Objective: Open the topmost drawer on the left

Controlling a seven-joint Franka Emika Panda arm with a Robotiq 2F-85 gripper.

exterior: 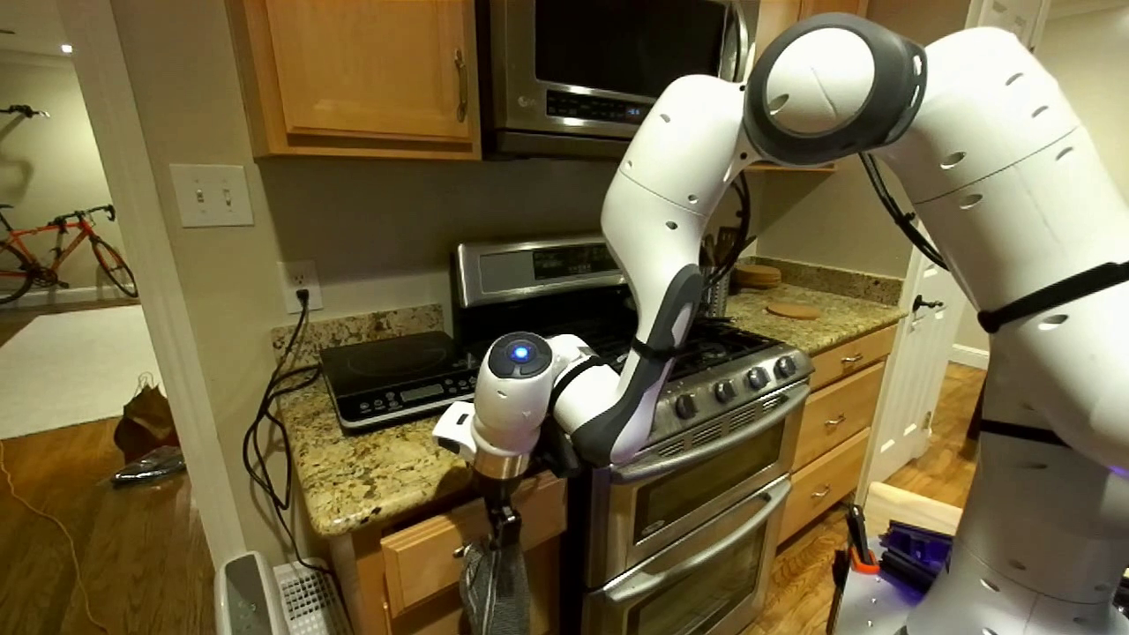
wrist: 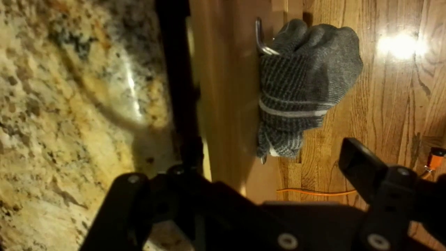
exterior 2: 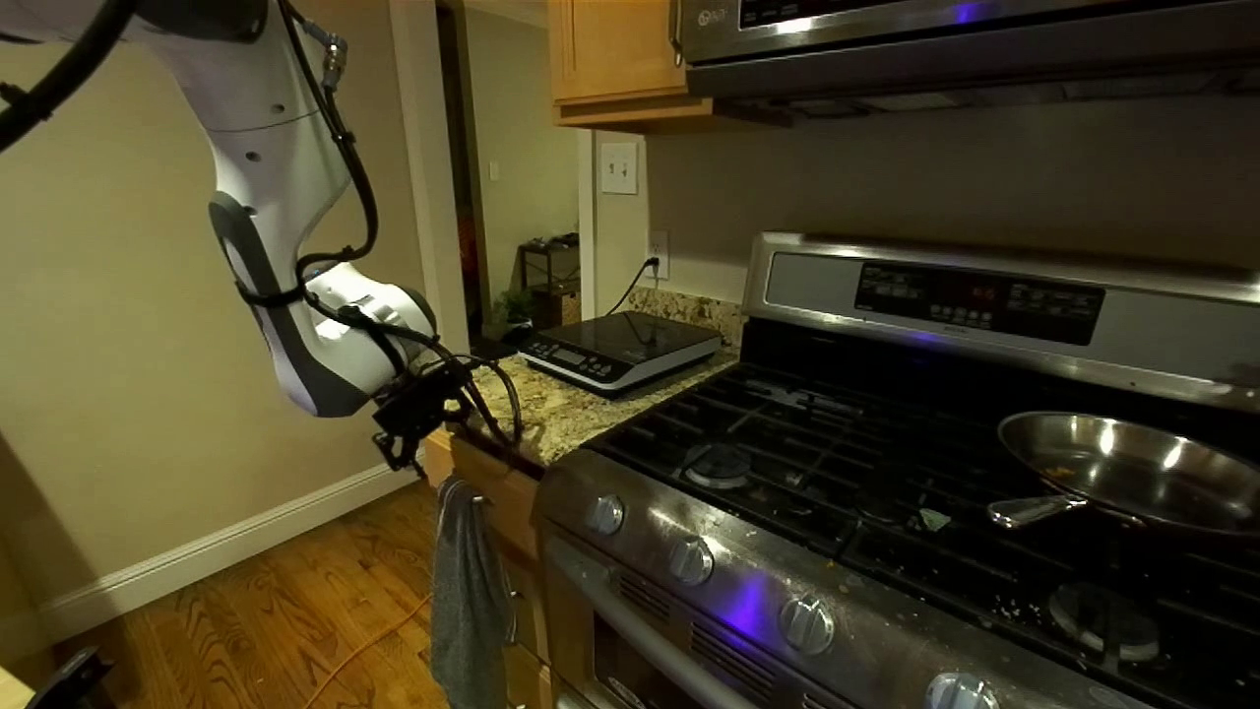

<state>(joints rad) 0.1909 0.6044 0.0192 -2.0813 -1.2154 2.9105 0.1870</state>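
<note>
The drawer (exterior: 423, 564) has a light oak front and sits under the granite counter, left of the oven. Its front stands a little out from the cabinet, with a dark gap behind its top edge. It also shows in an exterior view (exterior 2: 507, 497) and in the wrist view (wrist: 226, 104). A dark grey towel (wrist: 299, 80) hangs over its metal handle (wrist: 259, 36). My gripper (wrist: 273, 151) is open. One finger is at the dark gap behind the drawer front, the other out in front over the floor. It also shows in both exterior views (exterior: 504, 525) (exterior 2: 399, 455). Contact cannot be told.
The granite counter (exterior: 388, 476) overhangs close beside the gripper. A black induction cooktop (exterior: 397, 379) stands on it. The steel oven (exterior: 697, 503) adjoins the drawer, with a pan (exterior 2: 1132, 463) on the stove. A white appliance (exterior: 251, 600) stands on the floor by the cabinet.
</note>
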